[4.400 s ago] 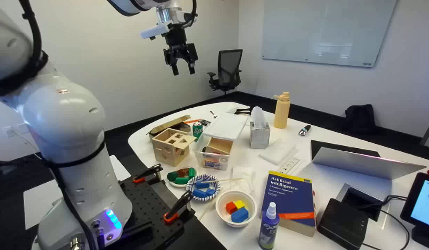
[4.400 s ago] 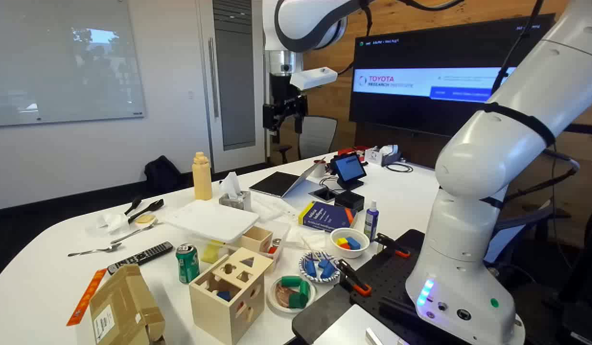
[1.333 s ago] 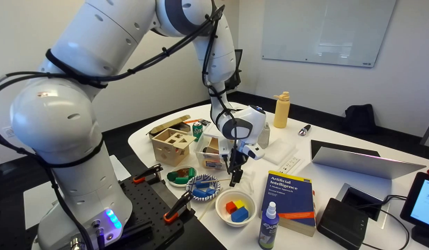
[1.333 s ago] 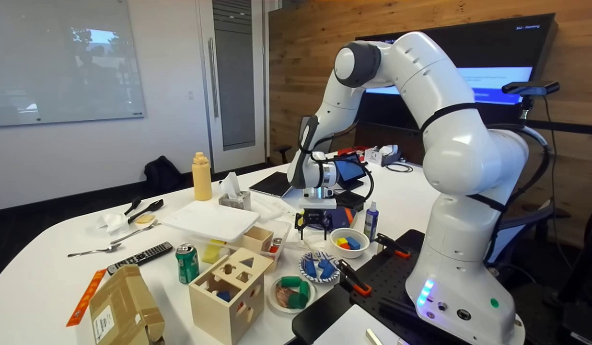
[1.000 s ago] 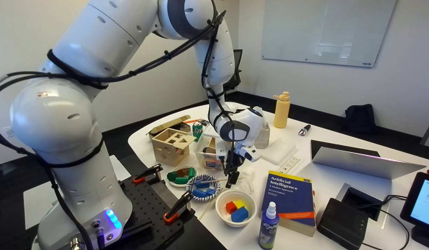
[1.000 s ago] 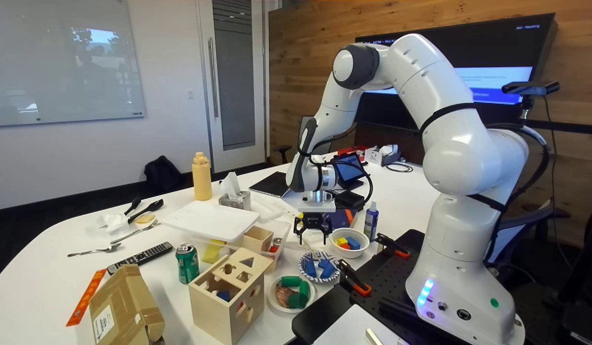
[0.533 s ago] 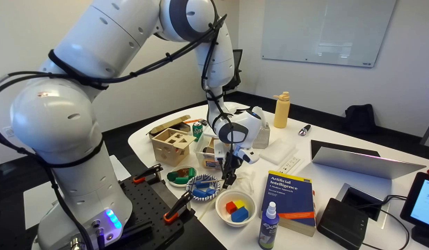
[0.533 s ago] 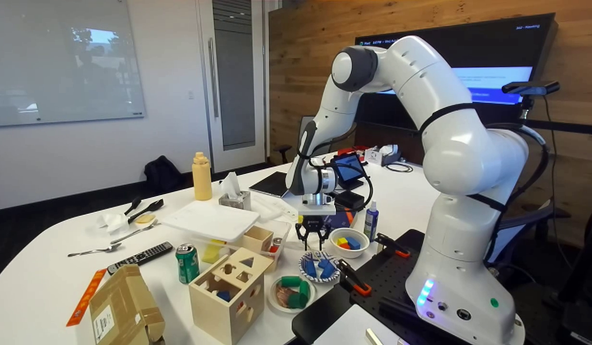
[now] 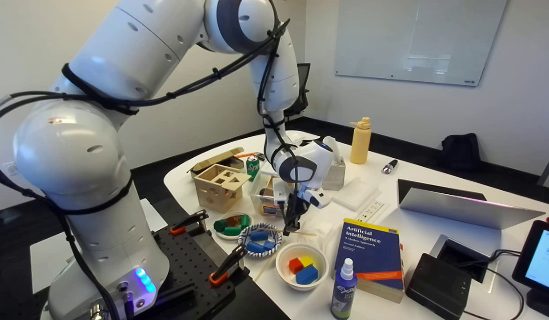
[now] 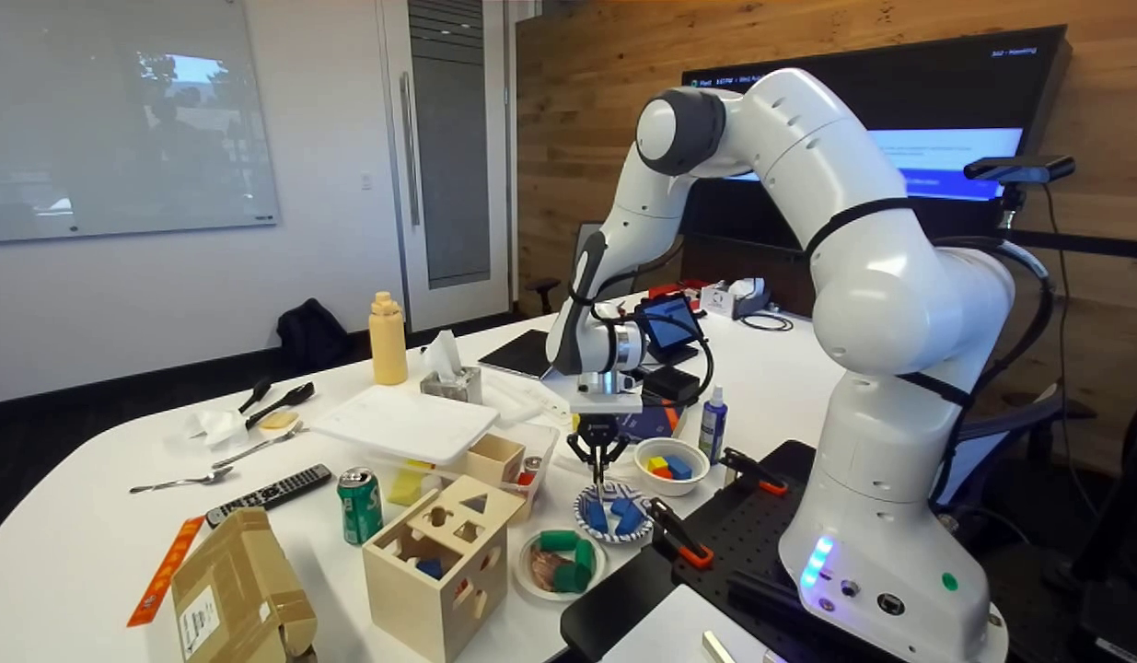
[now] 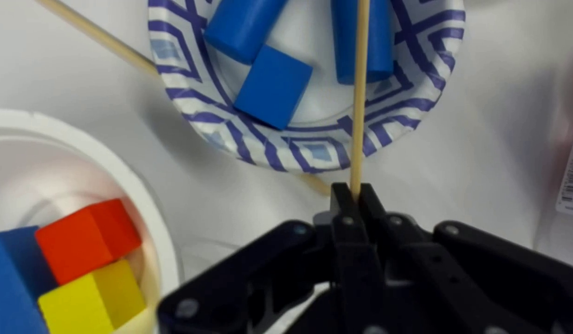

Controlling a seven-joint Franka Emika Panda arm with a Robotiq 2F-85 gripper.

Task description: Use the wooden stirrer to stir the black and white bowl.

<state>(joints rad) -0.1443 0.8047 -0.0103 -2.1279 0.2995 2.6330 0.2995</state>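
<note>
The wooden stirrer (image 11: pixel 359 93) is pinched between the fingertips of my gripper (image 11: pixel 355 191), which is shut on it. From the grip, the thin pale stick runs out over the rim of the purple-blue and white bowl (image 11: pixel 314 157), above its blue blocks; its far end leaves the wrist view. In an exterior view the stirrer (image 9: pixel 307 234) also sticks out on the far side of the fingers. The patterned bowl (image 10: pixel 582 517) stands upright on the table, its markings dark purple-blue on white. My gripper (image 10: pixel 600 493) is just beside its rim, pointing down.
Another pale stick (image 11: pixel 98 38) lies on the table, running under the patterned bowl. A white bowl (image 9: pixel 301 286) with red, yellow and blue blocks is close by. Also near are a plate of green blocks (image 10: pixel 542 594), a clear plastic box (image 9: pixel 256 195), a thick book (image 9: pixel 370 249) and a clamp (image 9: pixel 230 266).
The arm has swung down from high above the table to the bowls. Within the last second the open fingers have come together around the stirrer, whose free end has shifted slightly.
</note>
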